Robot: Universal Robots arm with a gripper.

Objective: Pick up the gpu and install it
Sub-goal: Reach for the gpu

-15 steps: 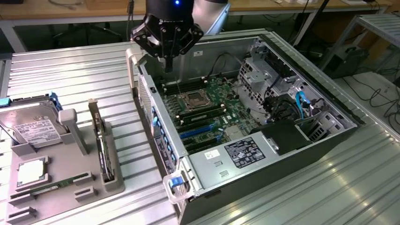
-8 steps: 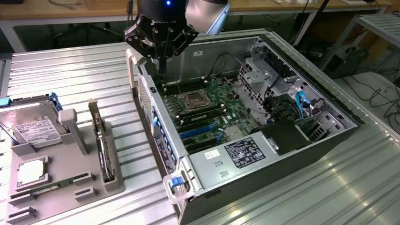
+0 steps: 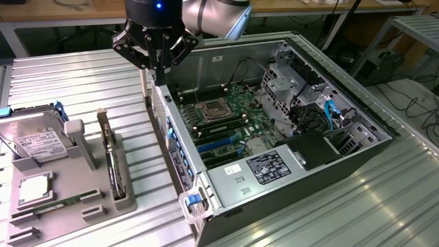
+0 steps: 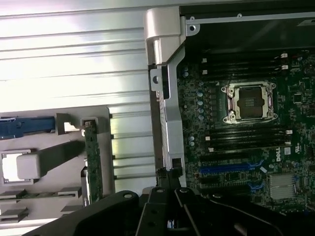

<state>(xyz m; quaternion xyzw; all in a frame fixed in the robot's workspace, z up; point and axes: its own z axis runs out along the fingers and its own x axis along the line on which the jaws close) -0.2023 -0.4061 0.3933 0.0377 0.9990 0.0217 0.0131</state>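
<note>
GPU (image 3: 110, 154): stands on its long edge in a slot of the grey holder tray (image 3: 72, 180), at the tray edge nearest the computer case (image 3: 172, 141). Not yet picked. The wrist view shows it (image 4: 92, 160) as a thin green strip, upright between the slot walls.

Gripper (image 3: 159, 78): fingers pressed together and apparently holding nothing. It hangs over the far end of the case's side wall, well apart from the card. Wrist view: gripper (image 4: 170, 184) above that same wall.

Step in hand, as judged: reaching for the card.

Notes for doing it well:
- Spread the fingers before descending; the card gives only a narrow top edge.
- Close across the two flat faces near mid-length, so it hangs level.
- Mind the grey post (image 3: 77, 141) just beside the slot.
- Draw straight up along the slot; any tilt may bind the card.

Hard drive (image 3: 34, 141) and memory stick (image 3: 63, 201) share the tray.
</note>
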